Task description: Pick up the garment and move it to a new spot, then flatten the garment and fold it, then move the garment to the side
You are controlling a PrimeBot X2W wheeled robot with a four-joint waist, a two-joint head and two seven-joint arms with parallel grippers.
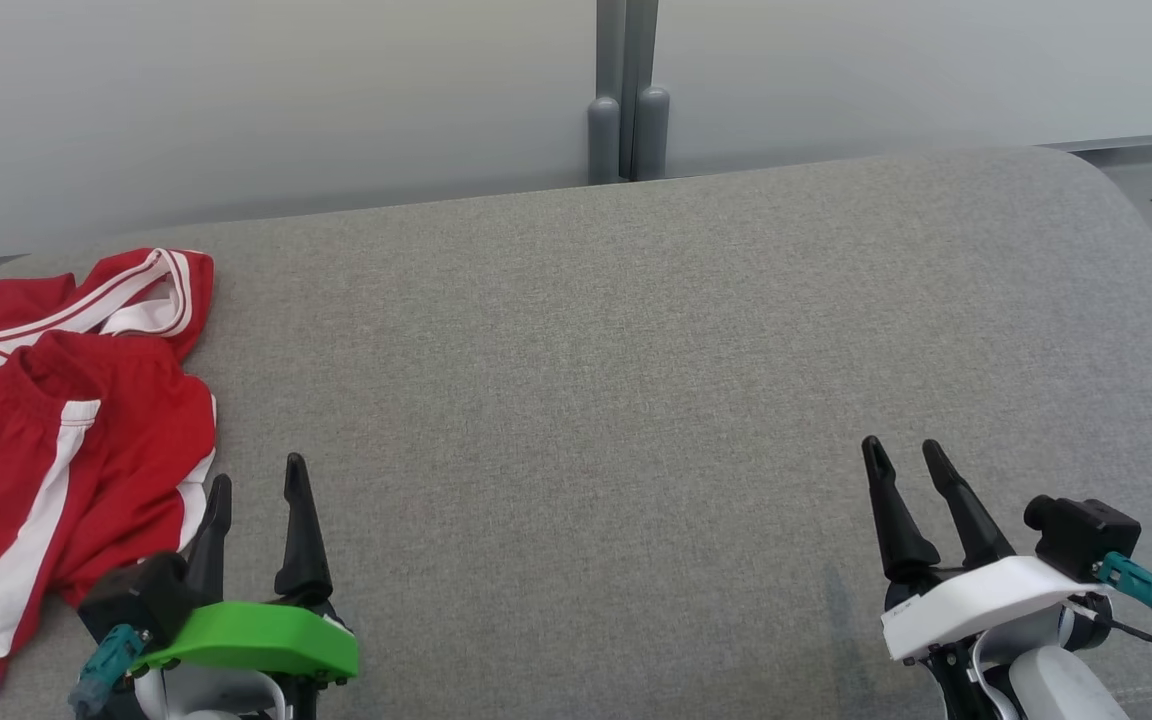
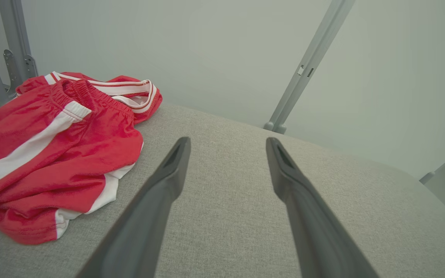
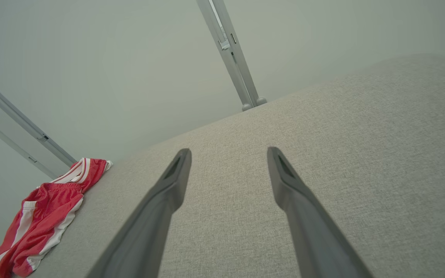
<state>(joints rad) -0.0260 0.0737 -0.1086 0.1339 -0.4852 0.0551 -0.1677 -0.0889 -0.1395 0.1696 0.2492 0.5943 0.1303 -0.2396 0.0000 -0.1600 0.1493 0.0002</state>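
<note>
Garment — red, white stripes — crumpled at our left on grey cushion; left gripper just beside it, right gripper well apart, both spread, empty.

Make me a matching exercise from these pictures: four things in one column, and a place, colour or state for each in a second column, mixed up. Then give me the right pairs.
Things
1. garment
2. left gripper
3. right gripper
4. grey post

Descriptions
A. on a white mount, open, above bare cushion
B. crumpled, red with white stripes, at the cushion's left end
C. upright, behind the cushion's far edge
D. on a green mount, open, beside the garment

Pairs: 1-B, 2-D, 3-A, 4-C
</note>
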